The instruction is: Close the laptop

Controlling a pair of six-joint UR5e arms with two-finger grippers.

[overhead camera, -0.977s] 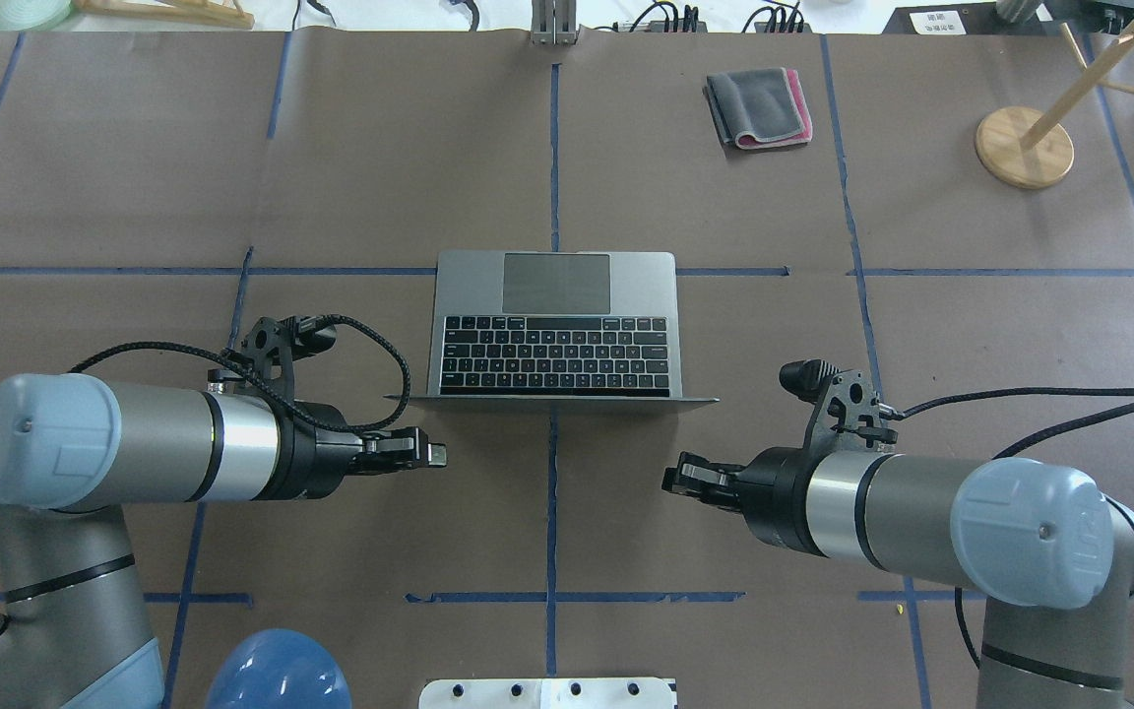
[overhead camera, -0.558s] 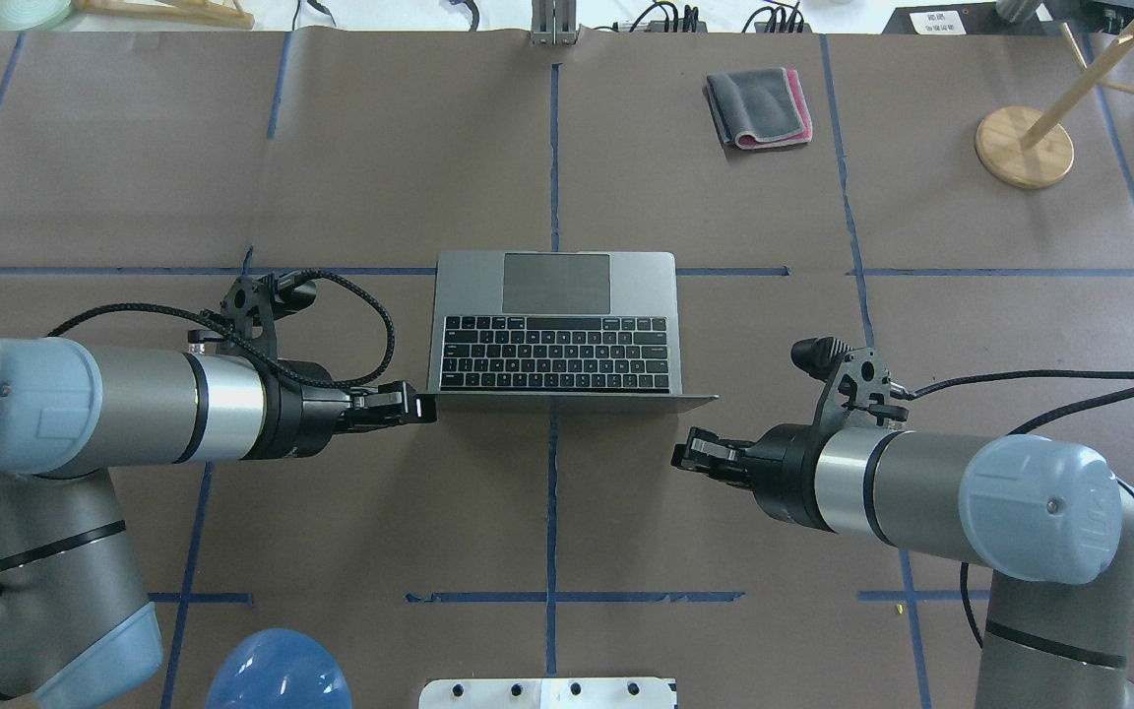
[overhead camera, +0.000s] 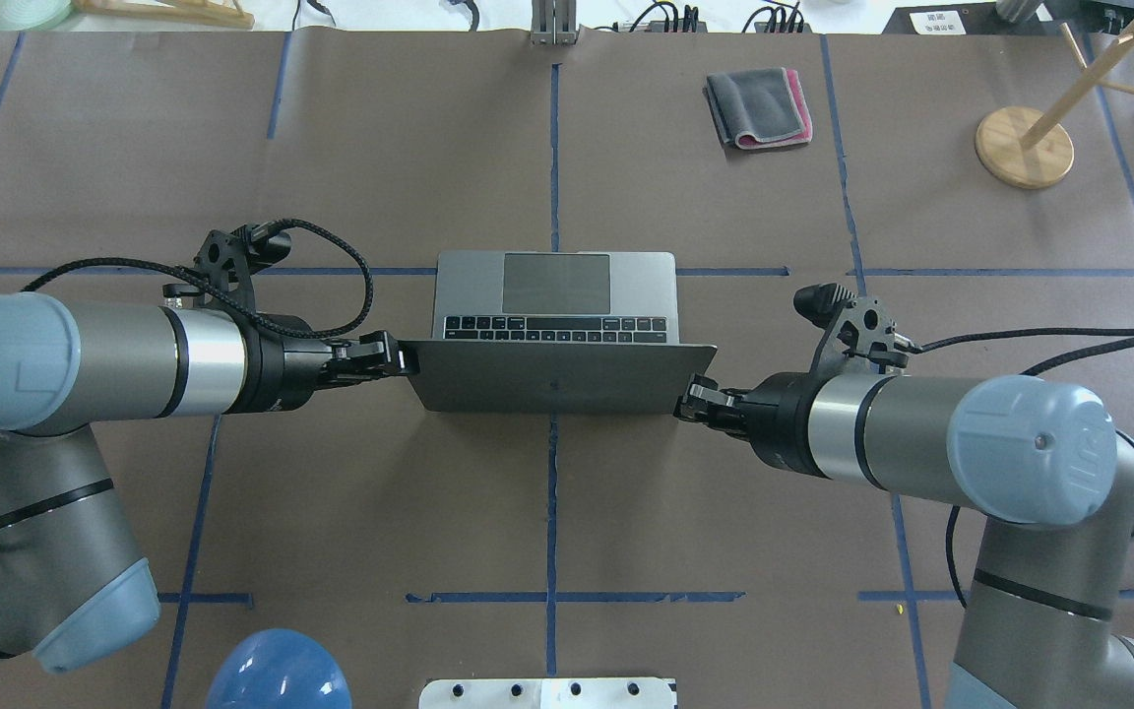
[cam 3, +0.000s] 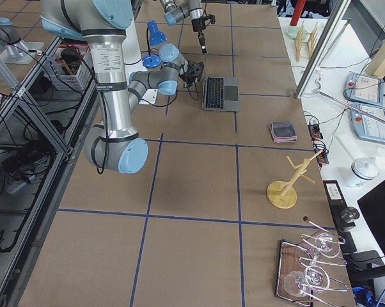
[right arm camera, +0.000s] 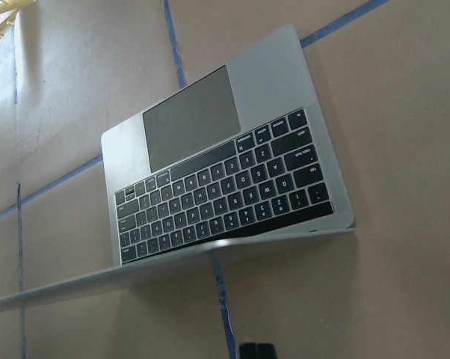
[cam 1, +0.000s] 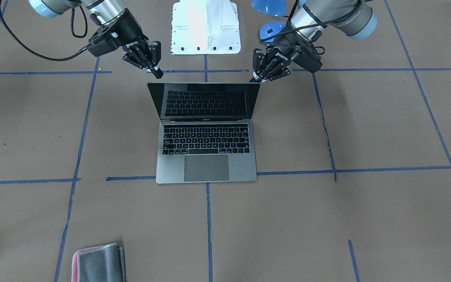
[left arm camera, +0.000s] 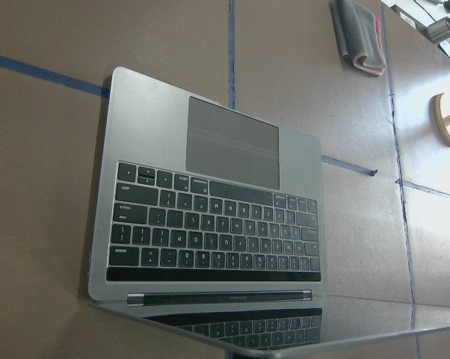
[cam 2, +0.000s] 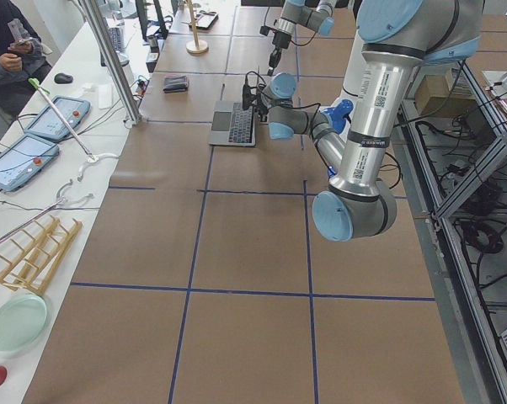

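Observation:
The space-grey laptop (overhead camera: 555,379) sits at the table's middle, its trackpad away from me. Its lid leans forward over the rear of the black keyboard, and the overhead view shows the lid's back. The front view shows the glossy screen (cam 1: 206,100) still raised. My left gripper (overhead camera: 408,359) is shut and rests against the lid's top left corner; it also shows in the front view (cam 1: 257,78). My right gripper (overhead camera: 690,399) is shut at the lid's right edge, seen too in the front view (cam 1: 156,72). Both wrist views show the keyboard (left arm camera: 210,224) (right arm camera: 225,194) under the lid's edge.
A folded grey cloth with a pink edge (overhead camera: 759,108) lies at the far right. A wooden stand (overhead camera: 1024,146) stands further right. A blue dome (overhead camera: 277,675) and a white plate (overhead camera: 547,693) sit at the near edge.
Both grippers moved forward to the lid's corners. The lid, seen edge-on before, has tilted forward over the keyboard and hides its rear rows.

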